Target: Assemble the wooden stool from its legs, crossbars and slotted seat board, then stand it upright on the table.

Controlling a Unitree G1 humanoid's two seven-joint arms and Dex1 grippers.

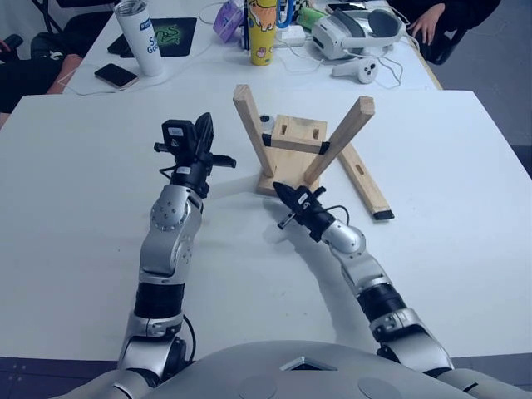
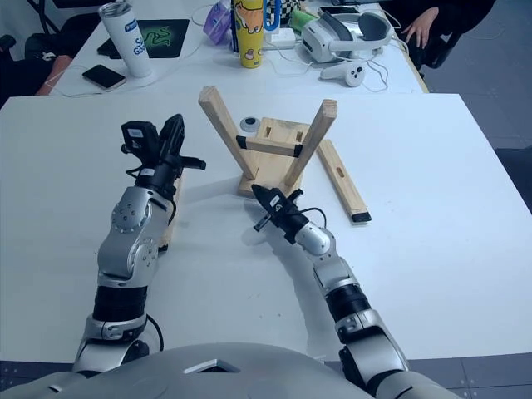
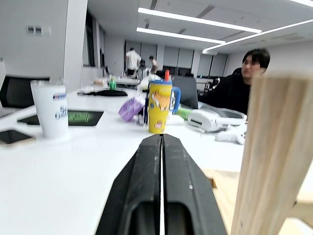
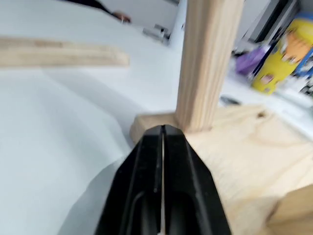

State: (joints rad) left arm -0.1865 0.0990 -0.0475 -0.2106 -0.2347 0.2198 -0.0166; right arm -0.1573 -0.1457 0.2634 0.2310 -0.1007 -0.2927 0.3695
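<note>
Seat board [image 1: 287, 166] just beside right claw [image 1: 279, 190], closed, empty; left claw [image 1: 204, 126] closed, empty, near leg [image 1: 252, 129].

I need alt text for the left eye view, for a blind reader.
A half-built wooden stool lies seat-down on a table, two legs up and joined by a crossbar; a loose leg lies right of it. The shut right gripper points at the seat board; the shut left gripper is raised to the left.

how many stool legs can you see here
3 legs for sure: two stand slanted in the seat board, joined by a crossbar; one lies flat on the table to its right. A wooden piece partly hidden under the left arm may be a fourth.
</note>
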